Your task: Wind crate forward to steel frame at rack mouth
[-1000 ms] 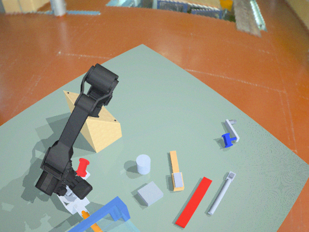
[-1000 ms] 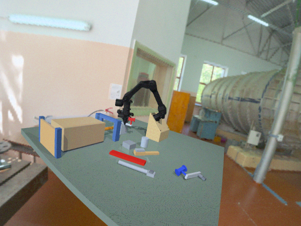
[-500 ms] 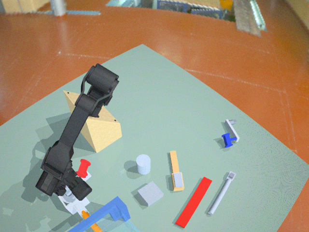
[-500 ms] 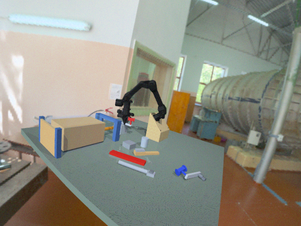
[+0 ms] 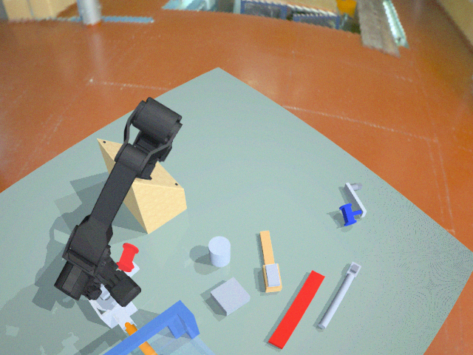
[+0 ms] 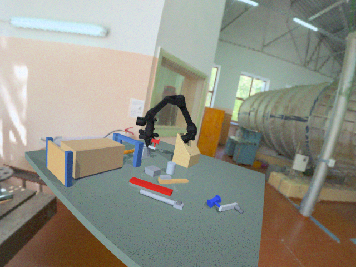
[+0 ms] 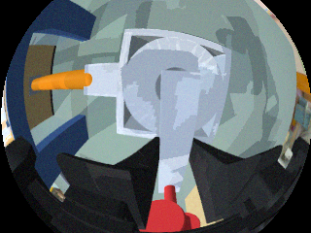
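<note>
My gripper is shut on the grey arm of the red-knobbed winch handle. Its red knob stands up at the outer end. The handle's inner end lies over the round hole on top of the winch; how deep the key sits is hidden. The orange strap runs from the winch toward the crate. The crate looks flat, its front short of the blue frame at the mouth.
A wooden wedge block stands near the arm. A grey cylinder, grey block, wooden-handled brush-like tool, red bar, grey rod tool and blue-knobbed crank lie on the bench.
</note>
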{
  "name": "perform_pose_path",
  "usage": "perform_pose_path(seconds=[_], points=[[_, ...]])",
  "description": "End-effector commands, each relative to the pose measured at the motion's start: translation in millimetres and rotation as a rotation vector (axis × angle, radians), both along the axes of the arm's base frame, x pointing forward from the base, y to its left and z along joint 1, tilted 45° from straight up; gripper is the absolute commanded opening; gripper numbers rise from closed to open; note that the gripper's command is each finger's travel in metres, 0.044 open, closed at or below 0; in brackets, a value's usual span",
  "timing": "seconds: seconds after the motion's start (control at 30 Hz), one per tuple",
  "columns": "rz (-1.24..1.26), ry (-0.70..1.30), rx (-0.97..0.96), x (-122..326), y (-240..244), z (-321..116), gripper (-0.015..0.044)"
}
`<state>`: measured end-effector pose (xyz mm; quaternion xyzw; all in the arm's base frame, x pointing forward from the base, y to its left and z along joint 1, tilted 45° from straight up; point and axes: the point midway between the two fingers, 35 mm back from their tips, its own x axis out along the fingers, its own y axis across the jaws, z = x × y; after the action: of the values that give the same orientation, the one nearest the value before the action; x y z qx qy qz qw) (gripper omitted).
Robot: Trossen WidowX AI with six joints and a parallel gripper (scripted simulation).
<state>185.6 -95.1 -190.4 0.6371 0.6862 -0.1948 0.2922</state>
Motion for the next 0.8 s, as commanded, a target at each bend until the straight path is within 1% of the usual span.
perform_pose_path(seconds=[0.0,0.47,0.77], points=[[-0.017,0.016,0.003,1.5,3.2,-2.6,0.0000],[-0.053,0.051,0.003,3.7,3.3,-2.3,0.0000],[-0.039,0.037,0.003,2.8,3.0,-2.5,0.0000]])
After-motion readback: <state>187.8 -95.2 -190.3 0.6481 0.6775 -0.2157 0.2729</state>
